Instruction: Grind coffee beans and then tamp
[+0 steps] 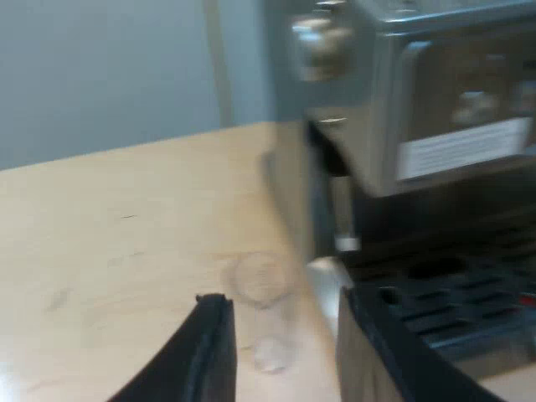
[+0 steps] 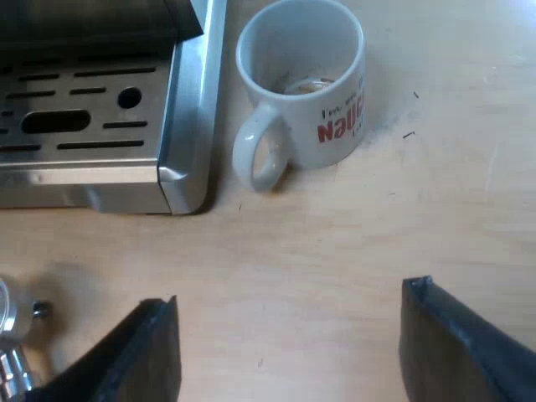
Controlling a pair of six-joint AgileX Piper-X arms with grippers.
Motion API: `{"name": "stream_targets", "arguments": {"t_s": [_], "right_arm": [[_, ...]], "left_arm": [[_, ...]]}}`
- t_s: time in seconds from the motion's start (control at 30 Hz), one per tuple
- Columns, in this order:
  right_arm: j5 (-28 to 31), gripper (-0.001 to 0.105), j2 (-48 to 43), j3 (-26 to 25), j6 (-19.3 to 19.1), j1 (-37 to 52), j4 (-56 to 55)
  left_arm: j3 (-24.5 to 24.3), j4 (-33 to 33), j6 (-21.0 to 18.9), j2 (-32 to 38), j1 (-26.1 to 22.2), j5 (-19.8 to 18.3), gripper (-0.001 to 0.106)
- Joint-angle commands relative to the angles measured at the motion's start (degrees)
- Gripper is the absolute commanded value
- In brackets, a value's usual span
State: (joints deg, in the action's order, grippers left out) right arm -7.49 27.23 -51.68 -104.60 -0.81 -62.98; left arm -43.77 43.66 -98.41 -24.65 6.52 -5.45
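My left pincer (image 1: 289,339) has its two black fingers apart, with nothing held between them. Just past the gap, close to one finger, one clear measuring glass (image 1: 264,314) stands upright on the pale wooden tabletop (image 1: 126,234). Beyond it rises the one espresso machine (image 1: 435,109), standing on the same tabletop with its dark front and a white label facing this pincer.

My right pincer (image 2: 289,335) is also spread wide, its two fingers over bare wood and gripping nothing. Near one finger sits a small shiny metal part (image 2: 12,335); I cannot tell what it is. Farther out, one white mug (image 2: 301,84) with red lettering stands upright just beside the corner of the machine's slotted drip tray (image 2: 84,126), its handle turned toward the pincer.
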Motion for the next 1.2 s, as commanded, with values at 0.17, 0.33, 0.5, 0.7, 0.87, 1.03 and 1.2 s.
{"name": "stream_targets", "arguments": {"t_s": [0.17, 0.33, 0.5, 0.7, 0.87, 1.03, 1.2], "right_arm": [[-0.1, 0.059, -13.4, 2.8, -1.1, 0.1, -2.5], [-0.1, 0.059, -20.9, 4.9, -1.1, 0.1, -2.5], [-0.1, 0.059, -28.1, 7.1, -1.1, 0.1, -2.5], [-1.2, 0.059, -30.3, 8.5, -0.7, 0.0, -4.5], [-1.8, 0.059, -30.3, 9.9, -0.7, 0.0, -5.0], [-1.8, 0.059, -30.3, 10.6, -0.7, 0.0, -4.5], [-1.8, 0.059, -30.3, 12.3, -0.7, 0.0, -3.7]], "left_arm": [[5.8, 2.0, -2.2, 10.0, -0.1, 2.2, 0.032], [8.5, 3.9, -2.6, 16.9, -0.1, 1.7, 0.032], [8.7, 7.1, -2.6, 21.4, -0.1, 0.7, 0.032], [8.7, 9.7, -2.5, 25.1, -0.1, 0.5, 0.032], [10.0, 10.2, -2.1, 27.6, -0.1, 0.5, 0.032], [12.1, 10.3, -2.1, 27.6, -0.1, 0.5, 0.032], [14.6, 10.0, -2.1, 27.6, -0.1, 0.5, 0.032]]}}
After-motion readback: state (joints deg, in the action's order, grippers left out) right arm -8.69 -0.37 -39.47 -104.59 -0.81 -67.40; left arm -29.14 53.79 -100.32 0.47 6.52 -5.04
